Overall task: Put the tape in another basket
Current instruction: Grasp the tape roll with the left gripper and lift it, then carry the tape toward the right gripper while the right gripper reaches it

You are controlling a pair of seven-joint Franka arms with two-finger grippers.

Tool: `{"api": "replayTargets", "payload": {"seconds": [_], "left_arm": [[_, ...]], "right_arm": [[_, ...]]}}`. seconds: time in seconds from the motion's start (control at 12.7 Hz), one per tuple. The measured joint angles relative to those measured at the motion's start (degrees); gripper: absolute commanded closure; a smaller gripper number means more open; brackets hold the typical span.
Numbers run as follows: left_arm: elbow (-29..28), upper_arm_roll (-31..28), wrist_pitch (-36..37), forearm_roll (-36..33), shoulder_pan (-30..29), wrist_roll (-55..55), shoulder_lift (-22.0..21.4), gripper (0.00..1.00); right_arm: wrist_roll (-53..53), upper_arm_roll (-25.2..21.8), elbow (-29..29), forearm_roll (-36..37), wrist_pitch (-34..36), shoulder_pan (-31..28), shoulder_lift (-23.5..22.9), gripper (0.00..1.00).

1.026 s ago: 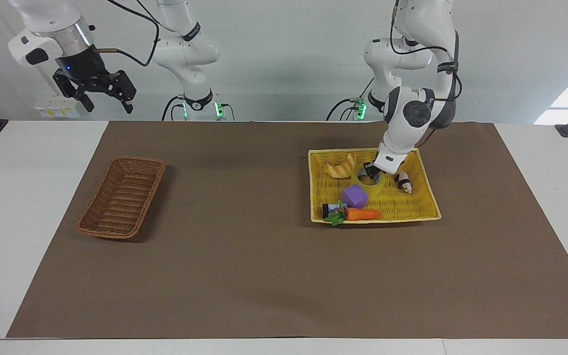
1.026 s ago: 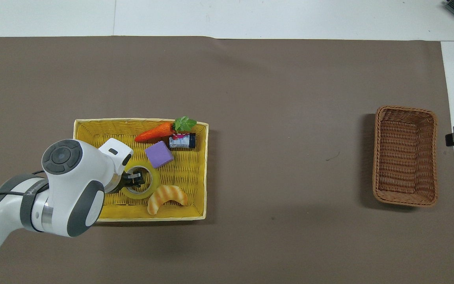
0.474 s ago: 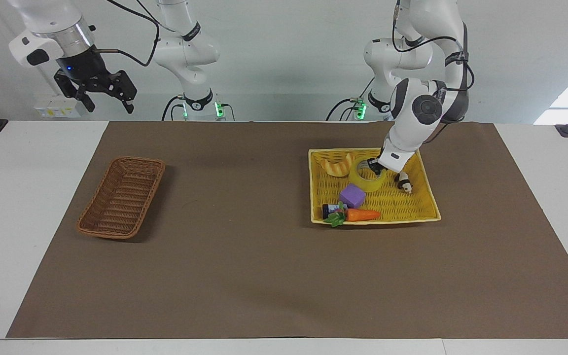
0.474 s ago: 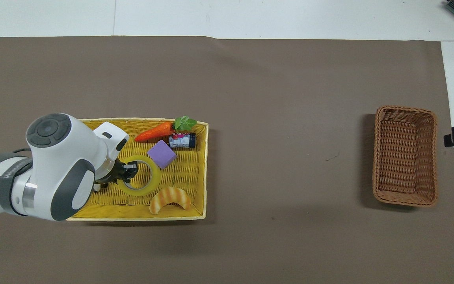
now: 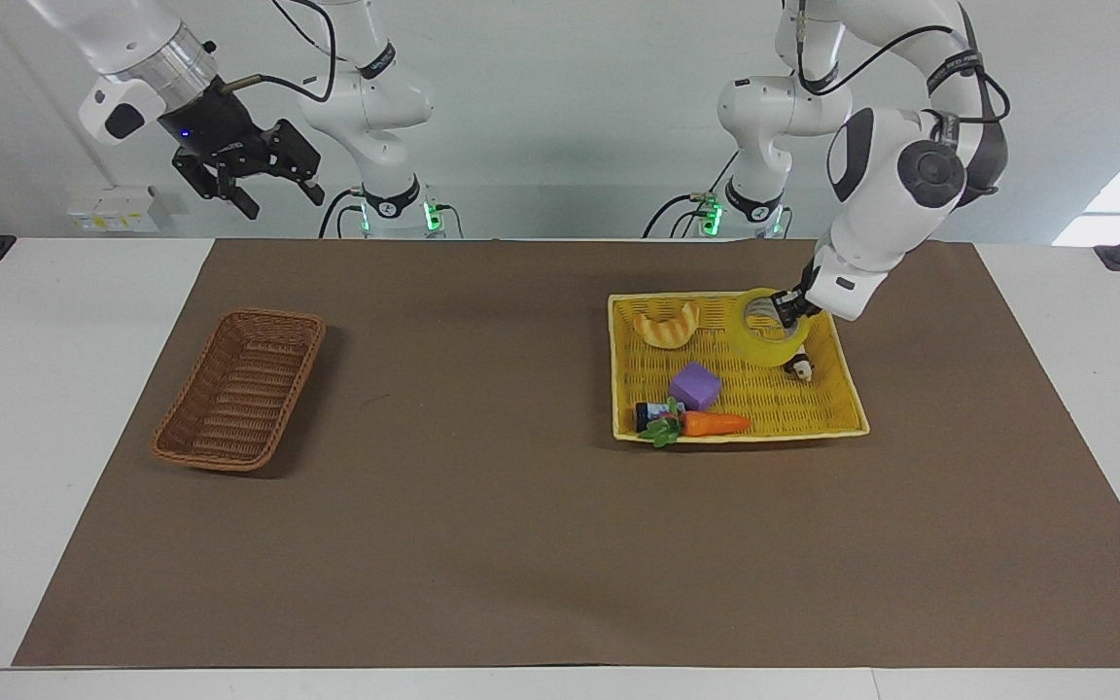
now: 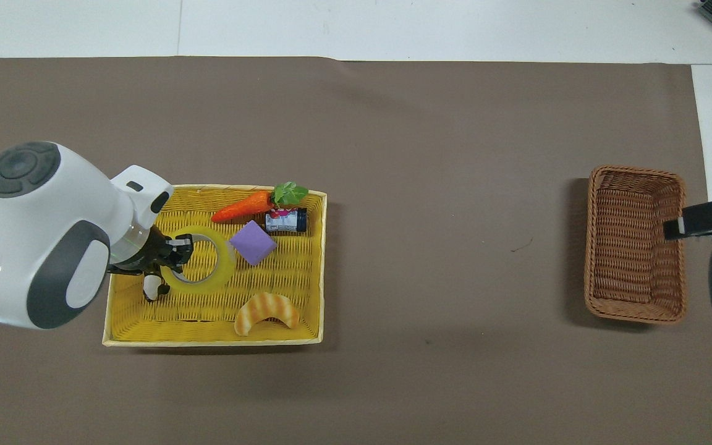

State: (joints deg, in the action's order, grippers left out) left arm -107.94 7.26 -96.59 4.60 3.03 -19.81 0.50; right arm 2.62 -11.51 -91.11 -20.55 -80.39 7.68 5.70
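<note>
Translucent yellow tape [image 5: 770,332] hangs tilted over the yellow basket [image 5: 837,413], pinched at one wall by my left tool [image 5: 791,307]. That off-centre hold could swing or slip on the long carry to the wicker basket [image 5: 241,389]; my right tool [image 5: 268,190] waits, spread.

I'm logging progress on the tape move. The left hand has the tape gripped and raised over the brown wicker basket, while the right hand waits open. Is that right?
One detail is wrong. The left hand grips the tape raised over the yellow basket, not the brown wicker basket, which lies at the right arm's end. The facing view shows it. The right hand does wait open.
</note>
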Motion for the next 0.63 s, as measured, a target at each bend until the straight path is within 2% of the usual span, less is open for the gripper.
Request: {"api": "replayTargets", "payload": {"seconds": [0.24, 0.39, 0.63], "left_arm": [[1.0, -0.1, 2.1, 1.8, -2.9, 11.0, 0.1, 1.0], [0.9, 0.0, 2.9, 4.5, -3.1, 15.3, 0.2, 1.0], [0.9, 1.3, 3.0, 9.6, -0.8, 15.2, 0.2, 1.0]], "right_arm": [[5.3, 0.4, -3.2, -8.7, -1.3, 3.0, 0.3, 0.0], [12.7, 0.7, -6.3, -14.3, -7.9, 7.8, 0.5, 0.0], [22.3, 1.1, -12.1, -20.2, -20.4, 15.9, 1.0, 0.0]]}}
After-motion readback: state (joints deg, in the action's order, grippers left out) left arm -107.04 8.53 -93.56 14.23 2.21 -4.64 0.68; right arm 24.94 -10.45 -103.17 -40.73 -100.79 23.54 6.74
